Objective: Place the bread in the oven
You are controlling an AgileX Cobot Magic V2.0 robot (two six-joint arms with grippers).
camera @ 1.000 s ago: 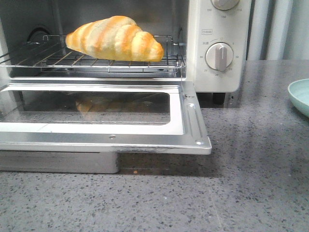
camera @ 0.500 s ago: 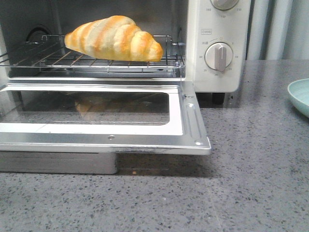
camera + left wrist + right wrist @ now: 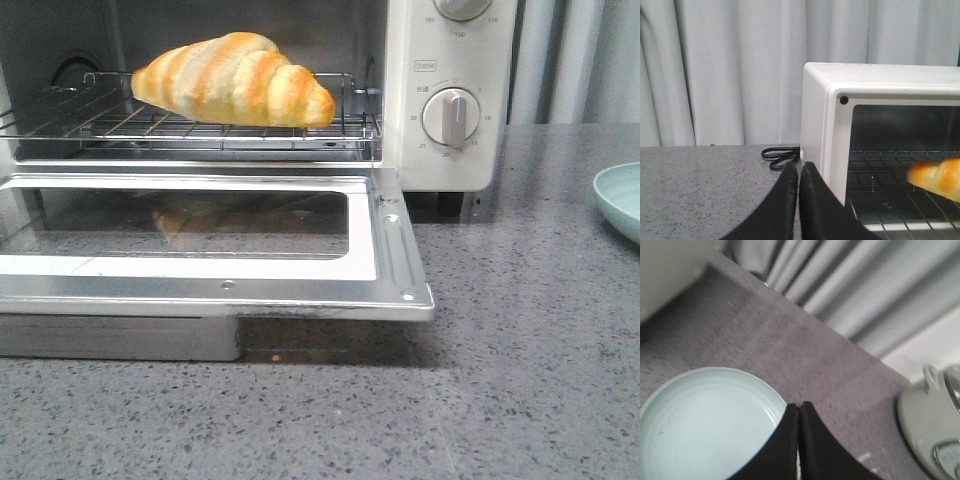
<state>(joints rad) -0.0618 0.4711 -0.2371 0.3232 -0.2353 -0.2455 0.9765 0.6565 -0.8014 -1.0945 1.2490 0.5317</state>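
On the speckled grey counter, the drop-down glass door of the cream-white oven lies fully open and level, leaving the way to the wire rack clear. Behind it, one bread, a golden, cream-striped roll, rests lengthwise across the front of the rack, inside the cavity, so the placing itself appears done and only the door seems left to close. Neither arm shows in the front view: the left end effector, fingers pressed together and holding nothing, hangs beside the oven's left wall, while the right end effector, likewise closed and empty, hovers over the single pale green plate off to the right. Two dials face forward; one black cord trails behind the oven.
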